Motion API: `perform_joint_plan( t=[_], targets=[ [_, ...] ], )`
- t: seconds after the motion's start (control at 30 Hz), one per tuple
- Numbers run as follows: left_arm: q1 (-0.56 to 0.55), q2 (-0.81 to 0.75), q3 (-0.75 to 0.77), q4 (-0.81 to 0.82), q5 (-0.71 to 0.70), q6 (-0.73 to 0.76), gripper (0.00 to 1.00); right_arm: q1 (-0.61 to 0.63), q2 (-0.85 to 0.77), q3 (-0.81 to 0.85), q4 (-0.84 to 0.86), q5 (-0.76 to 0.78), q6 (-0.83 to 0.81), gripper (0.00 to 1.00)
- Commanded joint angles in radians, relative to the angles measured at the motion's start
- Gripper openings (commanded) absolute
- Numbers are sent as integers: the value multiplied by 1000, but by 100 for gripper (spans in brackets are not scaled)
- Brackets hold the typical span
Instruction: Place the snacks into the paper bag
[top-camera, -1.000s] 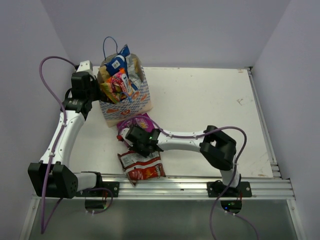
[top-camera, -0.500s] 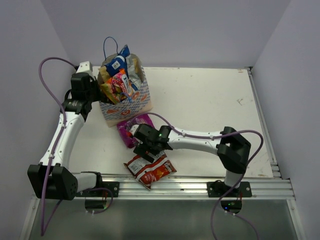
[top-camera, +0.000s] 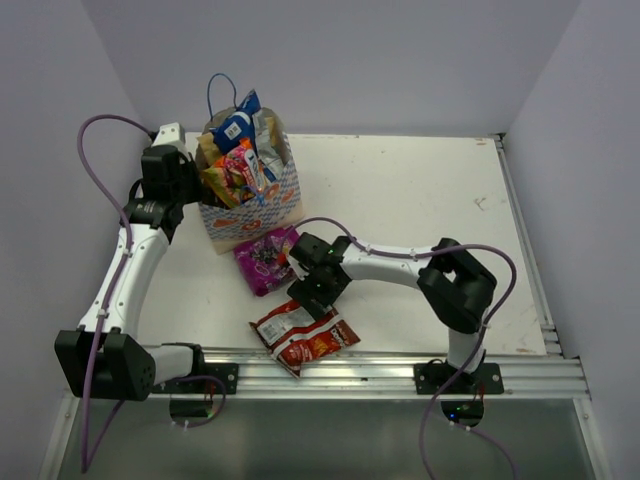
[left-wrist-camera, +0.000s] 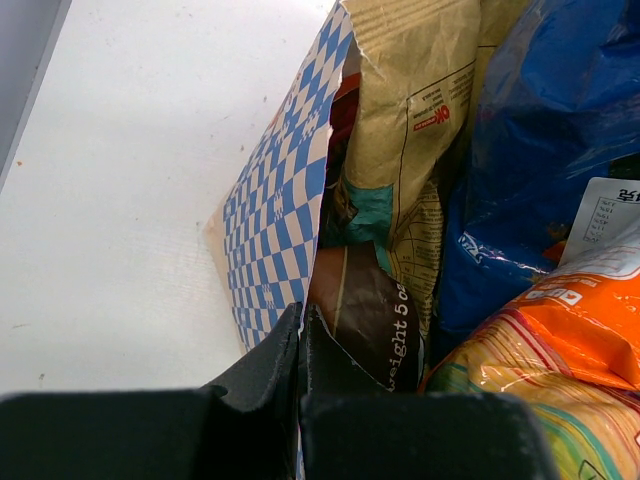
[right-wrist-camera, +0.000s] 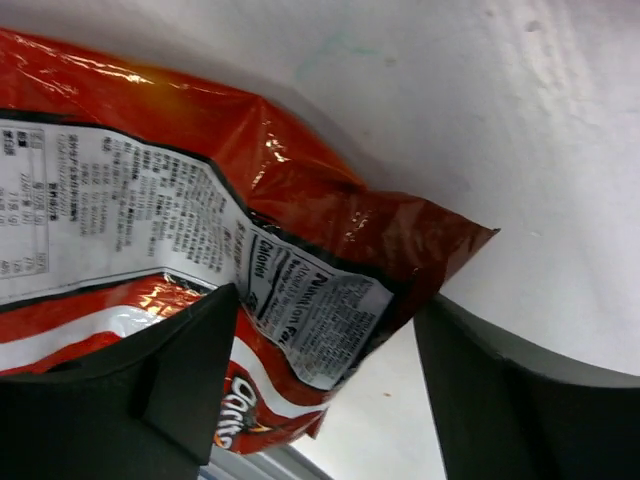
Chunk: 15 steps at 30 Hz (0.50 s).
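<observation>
Chips packet (top-camera: 303, 340) under spread right gripper (top-camera: 312, 300), purple packet (top-camera: 262, 260) beside, left gripper (left-wrist-camera: 300, 335) clamping bag (left-wrist-camera: 275, 230).

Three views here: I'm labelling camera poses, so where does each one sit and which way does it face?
Top external: above and behind the bases, looking down at the table; both arms show.
Left wrist: at the paper bag rim, facing in; left gripper shut on it.
Right wrist: low, facing the chips packet inside the open right gripper.
Shared: top and right wrist both show the chips packet.
</observation>
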Motion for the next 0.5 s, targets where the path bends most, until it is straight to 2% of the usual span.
perform_joint_plan(
  t=[0.0, 0.03, 0.07, 0.23, 0.27, 0.33, 0.37, 0.47],
  targets=[
    [-4, -30, -2, 28, 10, 4, 0, 0, 43, 38, -43, -137, -12, 70],
    [-4, -30, -4, 29, 7, 6, 0, -1, 43, 41, -50, -108, -4, 6],
    [-4, -30, -2, 29, 4, 6, 0, -3, 39, 38, -66, -92, 2, 0],
    [-4, -32, 1, 29, -1, 10, 0, -64, -88, 21, -151, 78, 50, 0],
    [-4, -32, 1, 31, 1, 9, 0, -86, -116, 32, -217, 178, 59, 0],
    [-4, -35, 5, 28, 4, 9, 0, -157, -182, 110, -329, 309, 91, 0],
    [-4, -36, 5, 28, 4, 9, 0, -178, -197, 203, -360, 449, 108, 0],
    [-4, -45, 4, 26, 7, 7, 0, -239, -202, 379, -417, 604, 97, 2]
  ],
)
